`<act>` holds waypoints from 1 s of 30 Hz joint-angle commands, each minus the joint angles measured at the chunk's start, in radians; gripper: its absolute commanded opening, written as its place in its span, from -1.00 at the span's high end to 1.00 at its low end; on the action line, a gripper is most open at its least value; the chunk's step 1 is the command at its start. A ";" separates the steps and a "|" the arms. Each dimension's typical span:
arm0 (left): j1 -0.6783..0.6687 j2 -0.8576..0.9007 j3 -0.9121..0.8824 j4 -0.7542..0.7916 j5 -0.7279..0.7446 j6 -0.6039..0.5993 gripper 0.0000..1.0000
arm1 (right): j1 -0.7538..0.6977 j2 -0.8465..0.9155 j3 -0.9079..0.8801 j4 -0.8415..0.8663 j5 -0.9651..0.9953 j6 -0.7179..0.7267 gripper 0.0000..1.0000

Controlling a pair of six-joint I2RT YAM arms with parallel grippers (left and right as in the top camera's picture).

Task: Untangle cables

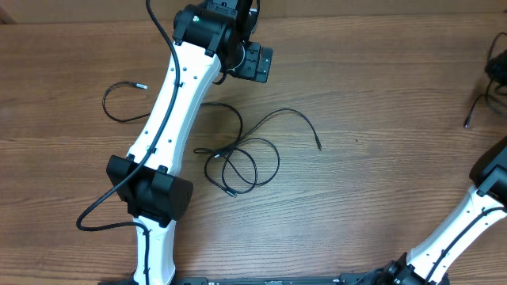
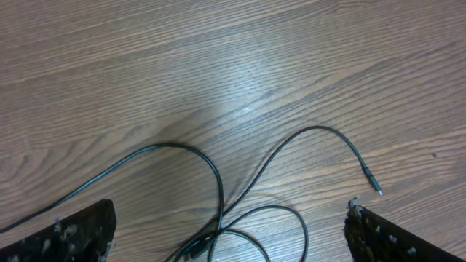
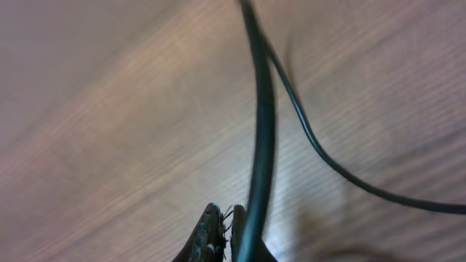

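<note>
A tangle of thin black cables [image 1: 238, 162] lies looped at the table's middle, with one plug end [image 1: 318, 146] stretching out to the right. It also shows in the left wrist view [image 2: 218, 233], as does the plug end [image 2: 377, 191]. My left gripper [image 1: 255, 62] hovers beyond the tangle. It is open and empty, its fingers at the bottom corners of the left wrist view [image 2: 229, 244]. My right gripper [image 3: 224, 218] is shut, with a black cable [image 3: 258, 131] running along its right finger. It is just inside the overhead view's right edge.
A single cable [image 1: 119, 101] lies curled at the far left. Another cable [image 1: 475, 111] hangs or lies at the far right edge, its plug pointing down-left. The right arm [image 1: 475, 214] crosses the bottom right corner. The table is brown wood.
</note>
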 commanded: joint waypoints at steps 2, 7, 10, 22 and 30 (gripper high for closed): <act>-0.005 -0.031 0.014 0.000 0.008 0.033 -1.00 | 0.013 0.024 -0.096 0.013 0.014 -0.023 0.93; -0.006 -0.031 0.014 -0.023 0.008 0.033 -1.00 | 0.022 0.024 -0.113 -0.002 0.007 -0.022 -0.20; -0.006 -0.031 0.014 -0.033 0.008 0.034 -1.00 | 0.022 0.020 -0.107 -0.035 -0.083 -0.022 -0.61; -0.006 -0.031 0.014 -0.029 0.008 0.040 -1.00 | 0.199 -0.417 -0.076 -0.095 -0.124 -0.035 -0.96; 0.001 -0.031 0.014 -0.013 -0.041 -0.002 -1.00 | 0.373 -0.500 -0.080 -0.418 -0.187 -0.175 -0.81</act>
